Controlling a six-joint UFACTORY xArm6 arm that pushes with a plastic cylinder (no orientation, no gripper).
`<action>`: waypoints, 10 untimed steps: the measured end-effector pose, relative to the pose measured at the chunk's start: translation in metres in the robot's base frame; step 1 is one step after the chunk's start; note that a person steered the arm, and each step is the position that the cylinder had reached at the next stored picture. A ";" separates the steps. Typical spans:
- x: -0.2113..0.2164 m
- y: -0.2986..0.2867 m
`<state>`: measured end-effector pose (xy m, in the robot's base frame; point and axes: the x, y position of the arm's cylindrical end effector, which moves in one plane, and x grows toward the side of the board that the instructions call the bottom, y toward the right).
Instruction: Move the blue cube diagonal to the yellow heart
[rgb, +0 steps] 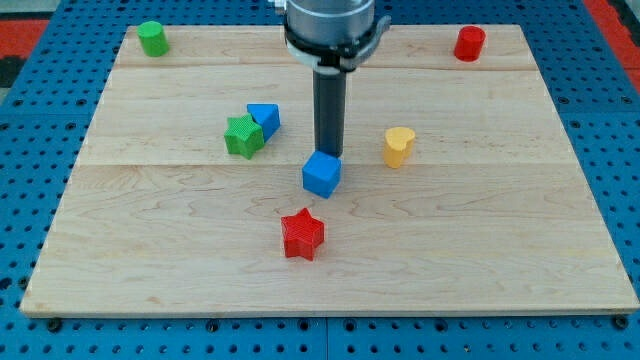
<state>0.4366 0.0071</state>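
The blue cube (321, 174) sits near the middle of the wooden board. My tip (329, 152) stands just behind it, at its upper edge, touching or almost touching it. The yellow heart (398, 146) stands to the right of the cube and slightly higher in the view, a short gap away. The dark rod rises from the tip to the arm's head at the view's top.
A red star (302, 235) lies below the cube. A green star-like block (243, 136) touches a second blue block (265, 119) to the left. A green cylinder (152, 38) stands at top left, a red cylinder (469, 43) at top right. The wooden board (500, 250) ends at blue pegboard.
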 end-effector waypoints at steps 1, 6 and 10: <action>-0.012 -0.004; 0.026 0.051; 0.084 0.093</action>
<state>0.5203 0.1000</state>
